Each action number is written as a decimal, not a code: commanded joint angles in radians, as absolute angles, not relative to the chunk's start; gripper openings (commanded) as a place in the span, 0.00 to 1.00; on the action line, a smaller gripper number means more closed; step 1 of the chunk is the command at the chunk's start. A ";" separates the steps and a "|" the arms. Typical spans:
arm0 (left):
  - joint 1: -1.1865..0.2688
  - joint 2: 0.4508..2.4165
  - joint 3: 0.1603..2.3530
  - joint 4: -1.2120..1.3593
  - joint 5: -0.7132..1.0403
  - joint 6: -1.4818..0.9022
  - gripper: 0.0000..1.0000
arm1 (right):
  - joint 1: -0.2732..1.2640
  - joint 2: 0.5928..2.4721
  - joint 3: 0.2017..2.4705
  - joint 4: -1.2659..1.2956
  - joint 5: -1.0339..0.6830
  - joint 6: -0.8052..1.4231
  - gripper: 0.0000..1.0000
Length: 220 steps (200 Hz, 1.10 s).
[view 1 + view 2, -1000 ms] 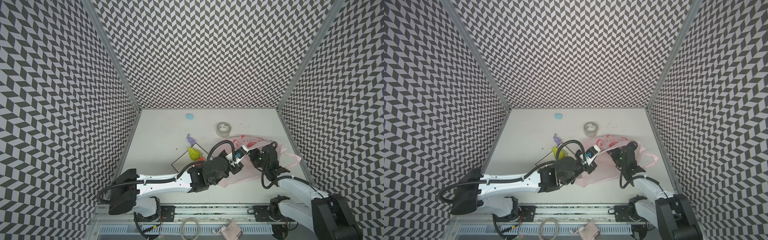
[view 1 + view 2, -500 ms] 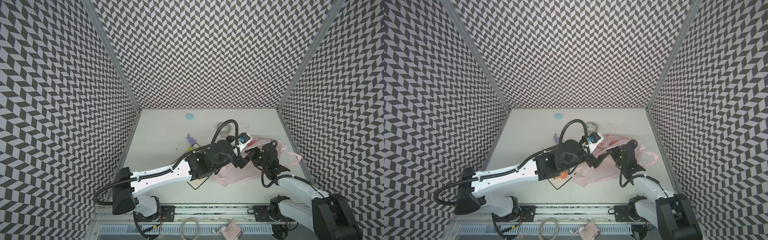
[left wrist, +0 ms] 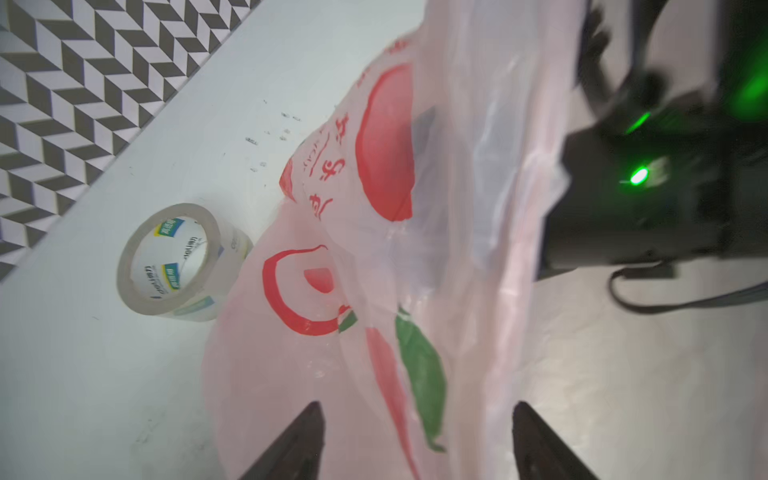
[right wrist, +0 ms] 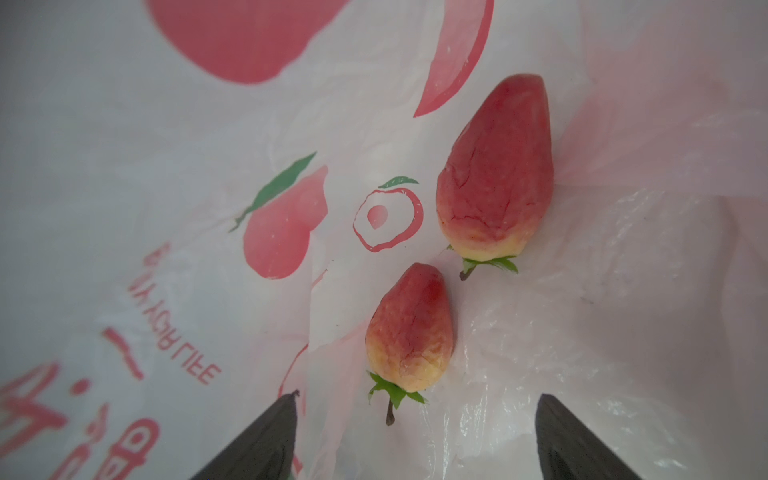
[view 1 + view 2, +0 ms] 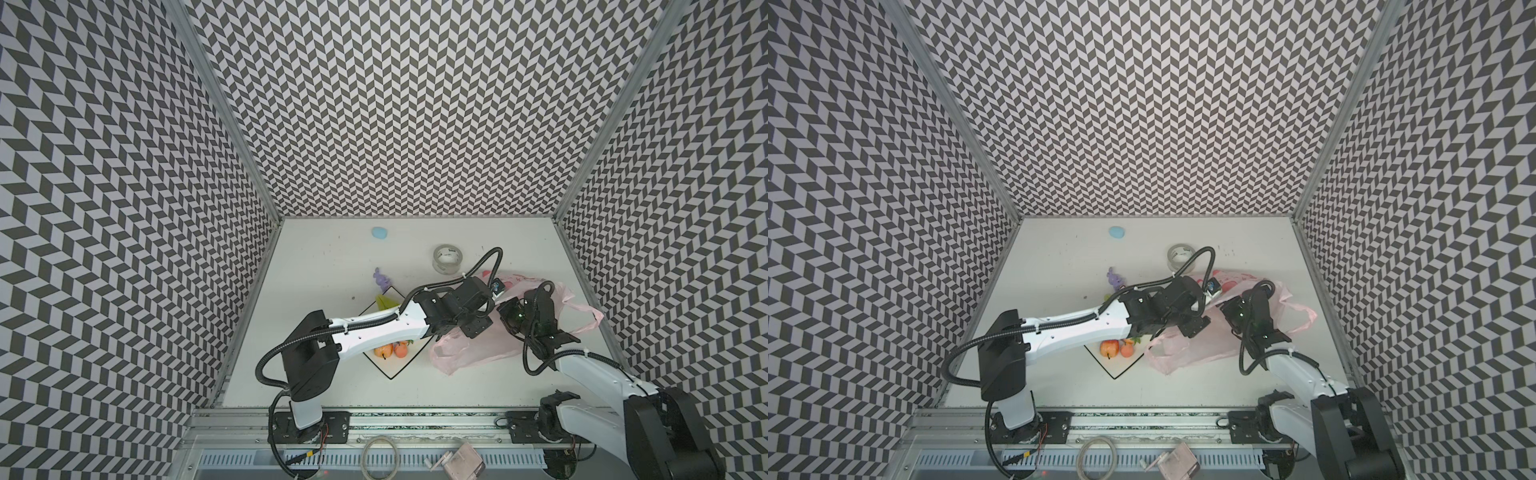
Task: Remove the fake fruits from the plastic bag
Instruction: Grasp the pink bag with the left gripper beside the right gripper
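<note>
The pink plastic bag lies at the right of the table. My right gripper is inside it and open. Two red-yellow strawberries lie on the film ahead: a small one just beyond the fingertips and a bigger one farther in. My left gripper is open over the bag's printed film, which runs between its fingers. In both top views the left gripper reaches across to the bag, facing the right gripper. An apple, an orange ball and a pear sit on the white plate.
A tape roll stands just behind the bag, touching its edge. A purple figure is behind the plate and a light blue blob lies near the back wall. The right arm's wrist is close beside my left gripper.
The left arm has swung away from the plate toward the back right, over the bag, uncovering the apple and orange ball. Its gripper went from shut to open. The right arm has stayed put.
</note>
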<state>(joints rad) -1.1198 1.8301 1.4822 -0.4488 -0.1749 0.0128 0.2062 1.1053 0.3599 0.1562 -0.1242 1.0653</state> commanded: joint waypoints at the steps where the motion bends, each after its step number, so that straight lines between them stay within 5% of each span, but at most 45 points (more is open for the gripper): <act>1: -1.102 1.858 1.546 -0.490 -0.248 0.022 0.45 | 0.202 1.082 0.387 0.172 -0.114 1.074 0.88; 29: -1.101 1.859 1.588 -0.450 -0.293 0.040 0.00 | 0.200 1.056 0.387 0.154 -0.094 1.078 0.88; 97: -1.224 1.647 1.410 0.040 -0.406 0.288 0.00 | 0.184 0.940 0.364 0.067 0.018 1.078 0.90; 220: -1.195 1.602 1.183 0.063 -0.359 0.125 0.00 | 0.151 1.171 0.568 -0.250 0.102 0.941 0.90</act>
<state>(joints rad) -1.1957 1.6424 1.2057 0.0208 -0.3786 0.1486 0.1570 1.1133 0.4744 -0.1360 0.0578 1.0203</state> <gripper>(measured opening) 0.047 0.914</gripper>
